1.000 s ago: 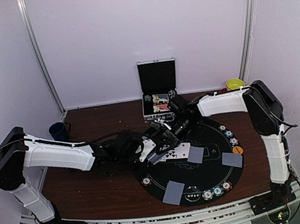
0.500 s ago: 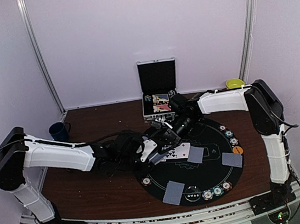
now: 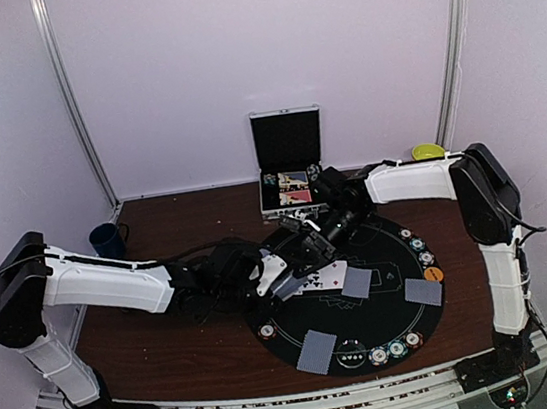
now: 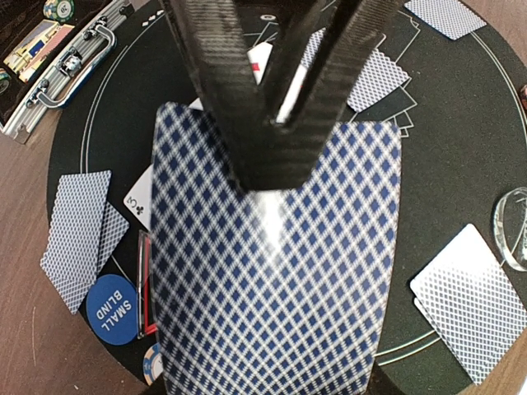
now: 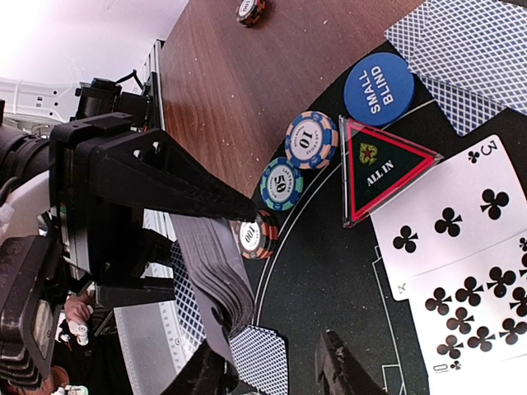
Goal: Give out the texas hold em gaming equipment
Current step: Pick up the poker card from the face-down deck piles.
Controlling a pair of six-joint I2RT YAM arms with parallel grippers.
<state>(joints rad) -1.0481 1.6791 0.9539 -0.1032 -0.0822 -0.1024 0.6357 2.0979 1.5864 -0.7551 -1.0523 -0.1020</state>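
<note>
My left gripper (image 4: 272, 164) is shut on a deck of blue-backed playing cards (image 4: 276, 271), held above the left side of the round black mat (image 3: 370, 325). In the right wrist view the deck (image 5: 210, 263) fans out beside my right gripper (image 5: 272, 374), which is open. One of its fingers touches the deck's edge, and bare mat shows between them. Face-up clubs (image 5: 449, 218) lie on the mat by a blue SMALL BLIND button (image 5: 379, 89). Three striped chips (image 5: 281, 183) sit at the rim. Face-down cards (image 3: 356, 282) lie further out.
A red-edged ALL IN triangle (image 5: 380, 169) lies by the button. The silver case (image 3: 290, 177) stands open behind the mat. A dark blue mug (image 3: 108, 240) is at the far left, a yellow-green bowl (image 3: 428, 153) at the back right. More chips (image 3: 394, 350) line the mat's near edge.
The right gripper's fingers have parted beside the deck and its arm has drawn back slightly. The left arm and deck have stayed in place.
</note>
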